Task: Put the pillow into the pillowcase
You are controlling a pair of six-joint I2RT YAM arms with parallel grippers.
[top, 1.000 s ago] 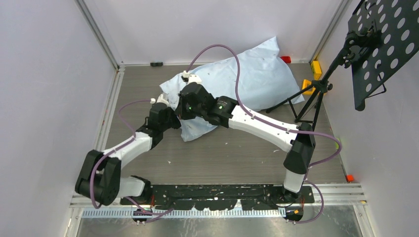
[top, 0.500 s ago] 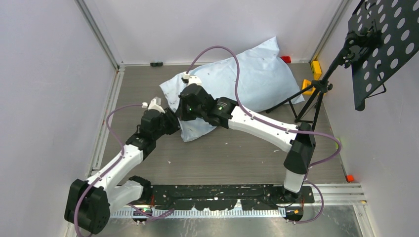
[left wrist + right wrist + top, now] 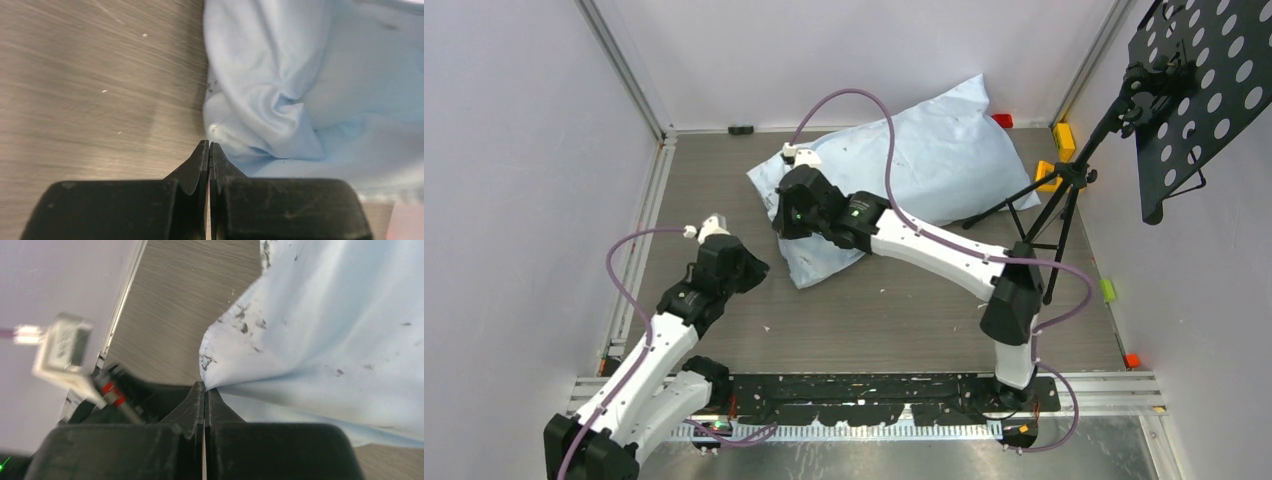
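right pincer [image 3: 204,386] is clamped on the left end of the pillowcase [image 3: 929,160], long axis running off far-right, left pincer [image 3: 208,146] closed empty a bit left of it

Pale walls [image 3: 514,150], wood-grain table [image 3: 904,300] (black stand [image 3: 1194,90], right)

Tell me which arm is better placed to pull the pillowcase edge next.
Probably right: the right gripper is already shut on the pillowcase at its edge, while the left gripper is shut on nothing, just beside it.
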